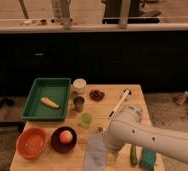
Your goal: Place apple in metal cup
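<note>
The apple (65,135) is orange-yellow with a reddish blush and lies in a dark bowl (55,143) at the table's front left. The metal cup (79,103) stands upright near the table's middle, just right of the green tray, with a translucent green cup (86,119) in front of it. My white arm (142,136) reaches in from the lower right. My gripper (106,144) is at the arm's lower left end, over a pale blue cloth (95,152), right of the apple and in front of the metal cup. It is largely hidden by the arm.
A green tray (39,85) holds a yellow banana-like piece (49,102). A white round container (79,85) stands behind the metal cup. An orange bowl (32,142), a dark dish (97,94), a white utensil (119,104), a green item (133,155) and a teal sponge (148,159) also sit on the table.
</note>
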`<action>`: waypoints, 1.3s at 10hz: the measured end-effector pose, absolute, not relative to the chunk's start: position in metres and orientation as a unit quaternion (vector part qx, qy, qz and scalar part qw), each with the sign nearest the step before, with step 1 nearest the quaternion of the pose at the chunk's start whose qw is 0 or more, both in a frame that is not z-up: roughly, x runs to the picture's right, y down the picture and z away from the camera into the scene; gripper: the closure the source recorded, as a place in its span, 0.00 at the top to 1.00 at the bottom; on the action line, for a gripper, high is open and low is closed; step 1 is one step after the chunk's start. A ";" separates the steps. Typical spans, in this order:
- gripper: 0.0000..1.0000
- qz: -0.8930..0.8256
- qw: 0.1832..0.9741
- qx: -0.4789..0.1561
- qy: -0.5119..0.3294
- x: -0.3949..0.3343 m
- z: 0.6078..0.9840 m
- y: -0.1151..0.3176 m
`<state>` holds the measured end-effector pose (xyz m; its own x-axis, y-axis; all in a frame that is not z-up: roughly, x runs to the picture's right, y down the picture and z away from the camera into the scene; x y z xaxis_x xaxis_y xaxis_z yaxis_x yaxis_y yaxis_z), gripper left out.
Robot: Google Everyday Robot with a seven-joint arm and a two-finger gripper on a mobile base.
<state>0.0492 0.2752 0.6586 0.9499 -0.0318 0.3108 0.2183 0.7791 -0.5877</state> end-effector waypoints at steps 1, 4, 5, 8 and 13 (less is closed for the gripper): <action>0.80 -0.072 0.931 -0.325 -0.146 0.043 0.658 0.276; 0.80 -0.071 0.931 -0.326 -0.146 0.043 0.658 0.276; 0.80 -0.072 0.931 -0.326 -0.147 0.042 0.658 0.276; 0.80 -0.068 0.932 -0.324 -0.147 0.043 0.658 0.277; 0.80 -0.053 0.935 -0.313 -0.158 -0.008 0.655 0.285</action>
<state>-0.0080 0.2846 0.6552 0.9448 0.0004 0.3278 0.1971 0.7981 -0.5693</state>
